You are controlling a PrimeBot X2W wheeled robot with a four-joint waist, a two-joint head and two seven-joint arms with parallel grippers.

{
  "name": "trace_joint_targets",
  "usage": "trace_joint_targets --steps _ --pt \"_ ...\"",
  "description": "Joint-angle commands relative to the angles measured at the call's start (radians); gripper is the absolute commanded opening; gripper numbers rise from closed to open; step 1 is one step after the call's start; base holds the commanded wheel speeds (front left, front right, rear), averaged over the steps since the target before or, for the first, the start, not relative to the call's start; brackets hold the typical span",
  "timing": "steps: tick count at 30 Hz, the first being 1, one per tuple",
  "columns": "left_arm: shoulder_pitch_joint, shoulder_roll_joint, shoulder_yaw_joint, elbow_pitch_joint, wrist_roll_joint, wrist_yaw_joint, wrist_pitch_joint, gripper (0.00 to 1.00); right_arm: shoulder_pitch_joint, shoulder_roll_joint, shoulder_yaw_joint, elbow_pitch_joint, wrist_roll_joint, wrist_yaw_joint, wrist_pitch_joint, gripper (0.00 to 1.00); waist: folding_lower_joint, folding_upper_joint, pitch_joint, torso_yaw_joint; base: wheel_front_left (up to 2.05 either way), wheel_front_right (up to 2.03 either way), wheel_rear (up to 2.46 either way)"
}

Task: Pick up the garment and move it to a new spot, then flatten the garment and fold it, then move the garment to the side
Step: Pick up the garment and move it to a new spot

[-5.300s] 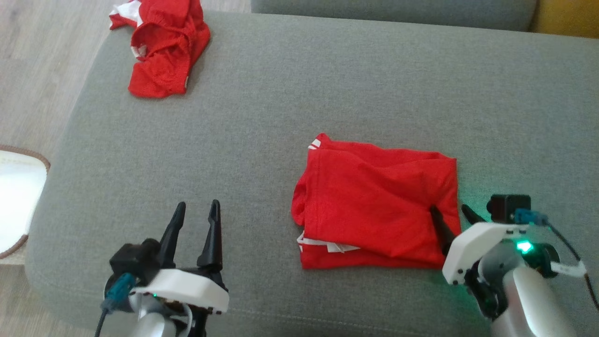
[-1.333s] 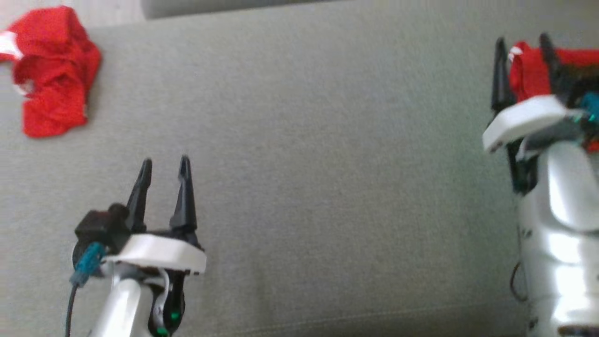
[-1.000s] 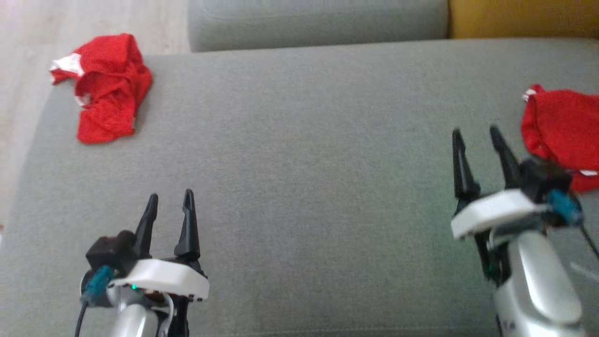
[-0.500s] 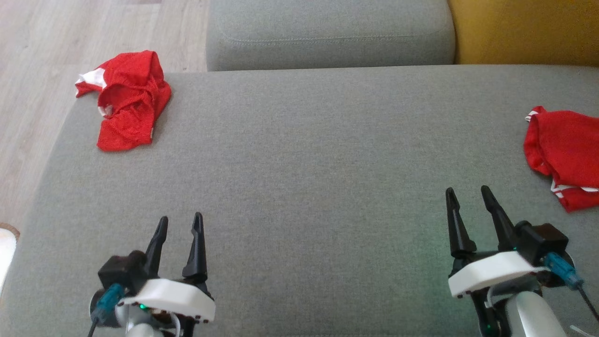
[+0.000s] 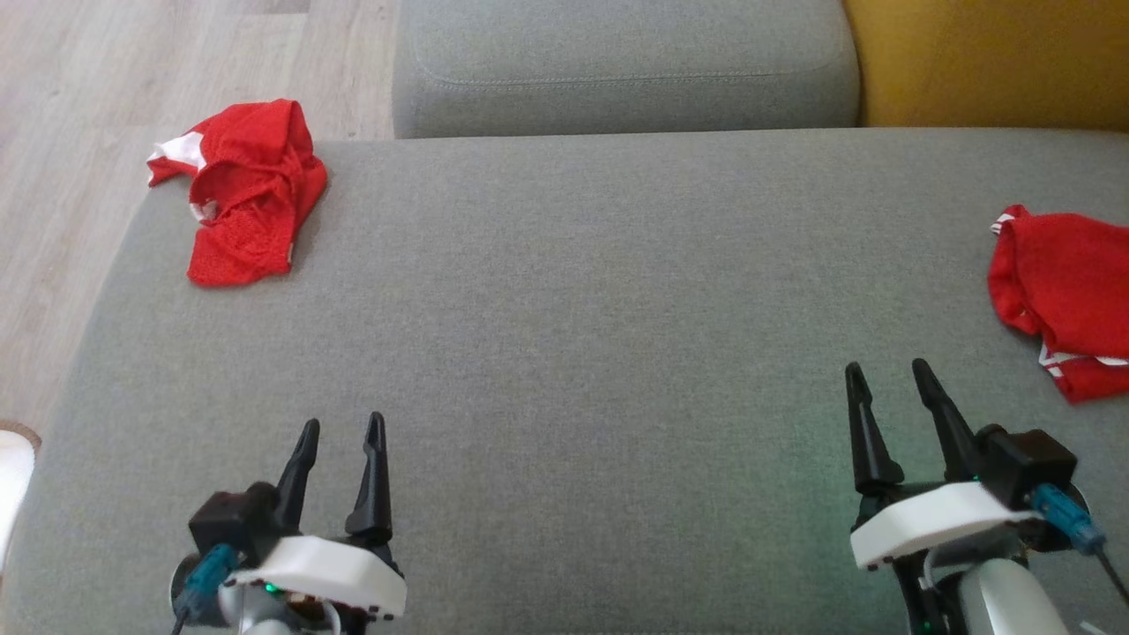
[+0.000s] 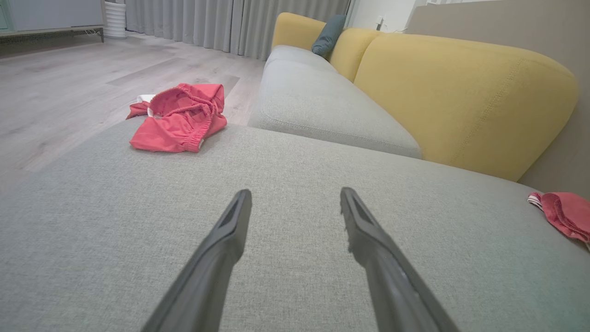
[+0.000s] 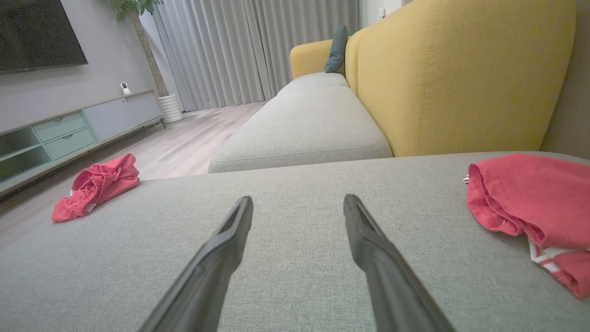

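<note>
Folded garment [image 5: 1063, 300] is parked right, looks done imo. Jaws are spread, empty; crumpled garment [image 5: 247, 190] far left should be grabbed next.

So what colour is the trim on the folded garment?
White stripes on red, clearest on the folded garment in the right wrist view.
</note>
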Motion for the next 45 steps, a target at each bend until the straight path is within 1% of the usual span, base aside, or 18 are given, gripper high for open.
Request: trace_joint_targets --steps 1,6,9,13,18,21,26,32,40,43,45 --pt "-0.033 -0.003 0.042 -0.029 0.011 -0.002 -0.012 1.00 -0.024 -0.002 0.022 -0.038 -0.003 0.007 -0.002 1.00 0.0001 -0.0001 0.000 0.004 0.00 0.00 0.00" --pt "-0.035 -0.004 0.045 -0.032 0.014 -0.003 -0.012 1.00 -0.021 -0.002 0.026 -0.042 -0.006 0.007 -0.002 1.00 0.0001 -0.0001 0.003 0.036 0.00 0.00 0.00" --pt "-0.040 -0.005 0.045 -0.037 0.017 -0.004 -0.012 1.00 -0.020 -0.002 0.032 -0.050 -0.007 0.007 -0.003 1.00 0.0001 -0.0001 0.005 0.083 0.00 0.00 0.00" --pt "-0.044 -0.005 0.046 -0.043 0.021 -0.005 -0.012 1.00 -0.018 -0.002 0.039 -0.064 -0.007 0.007 -0.003 1.00 0.0001 -0.0001 0.006 0.177 0.00 0.00 0.00" --pt "-0.047 -0.005 0.050 -0.048 0.026 -0.008 -0.012 1.00 -0.018 -0.002 0.051 -0.076 -0.001 0.007 -0.001 1.00 0.0001 -0.0001 0.005 0.319 0.00 0.00 0.00" --pt "-0.043 -0.003 0.059 -0.052 0.027 -0.008 -0.012 1.00 -0.020 -0.002 0.063 -0.077 0.003 0.007 -0.001 1.00 0.0001 -0.0001 0.004 0.393 0.00 0.00 0.00" --pt "-0.031 0.002 0.078 -0.065 0.027 -0.004 -0.012 1.00 -0.025 -0.002 0.080 -0.077 0.007 0.007 -0.002 1.00 0.0001 -0.0001 0.004 0.483 0.00 0.00 0.00" --pt "-0.009 0.001 0.114 -0.102 0.023 0.006 -0.012 1.00 -0.053 -0.002 0.119 -0.084 -0.001 0.007 0.012 1.00 0.0001 -0.0001 0.028 0.499 0.00 0.00 0.00" --pt "-0.009 0.000 0.134 -0.120 0.024 0.002 -0.012 1.00 -0.065 -0.002 0.106 -0.099 -0.016 0.007 0.016 1.00 0.0001 -0.0001 0.052 0.502 0.00 0.00 0.00" --pt "-0.038 0.019 0.135 -0.115 0.040 -0.006 -0.012 1.00 -0.060 -0.002 0.078 -0.113 -0.026 0.007 0.018 1.00 0.0001 -0.0001 0.069 0.497 0.00 0.00 0.00" --pt "-0.075 0.042 0.134 -0.119 0.055 -0.012 -0.012 1.00 -0.062 -0.002 0.065 -0.128 -0.035 0.007 0.024 1.00 0.0001 -0.0001 0.094 0.480 0.00 0.00 0.00"
